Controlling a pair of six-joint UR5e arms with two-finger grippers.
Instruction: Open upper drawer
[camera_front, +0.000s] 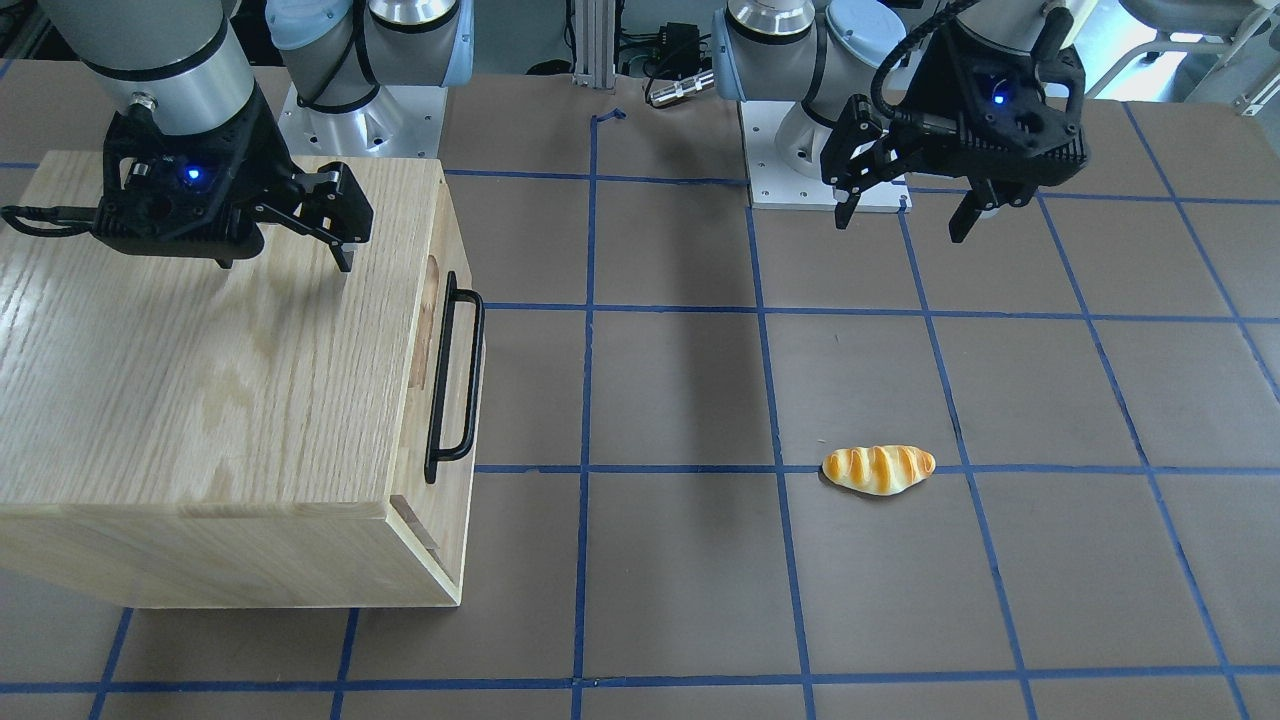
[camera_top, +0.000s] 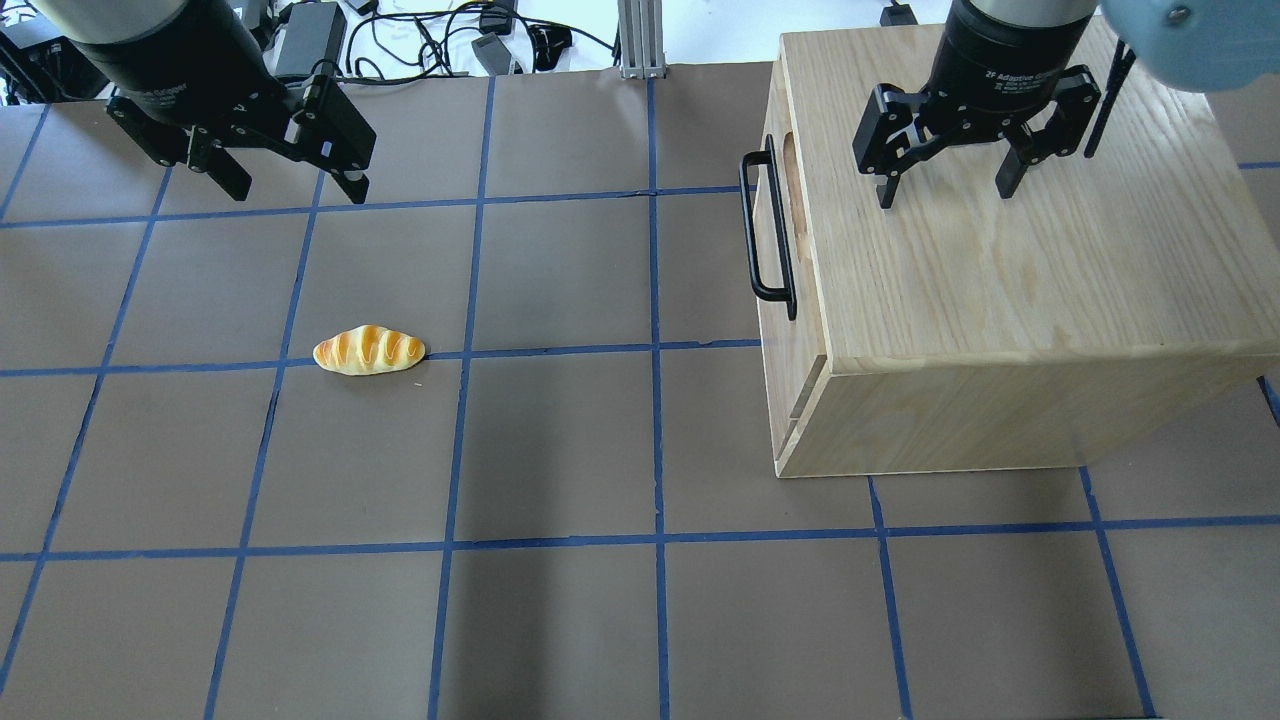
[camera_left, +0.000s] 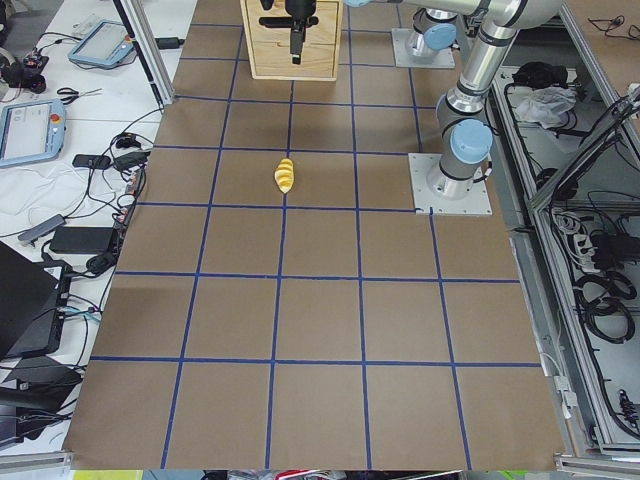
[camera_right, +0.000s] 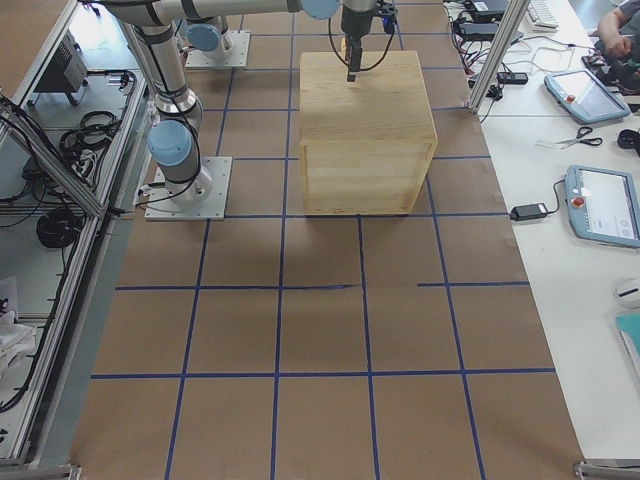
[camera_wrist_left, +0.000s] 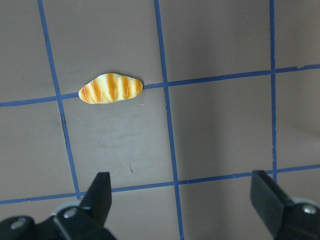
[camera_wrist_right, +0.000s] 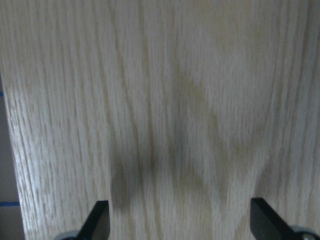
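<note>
The upper drawer (camera_top: 808, 335) is a pale-wood front with a long black bar handle (camera_top: 766, 232) and an oval finger slot. It sits shut in the oak-grained cabinet (camera_top: 1000, 280) on my right side, facing the table's middle. The handle also shows in the front-facing view (camera_front: 453, 380). My right gripper (camera_top: 940, 192) is open and empty, hovering over the cabinet's top behind the drawer front, not touching the handle. Its wrist view shows mostly the cabinet top (camera_wrist_right: 175, 100). My left gripper (camera_top: 285, 185) is open and empty above the table, far from the cabinet.
A toy bread roll (camera_top: 368, 350) lies on the brown, blue-taped table between the arms; it also shows in the left wrist view (camera_wrist_left: 111, 88). Arm bases stand at the table's back edge. Cables and tablets lie off the table ends.
</note>
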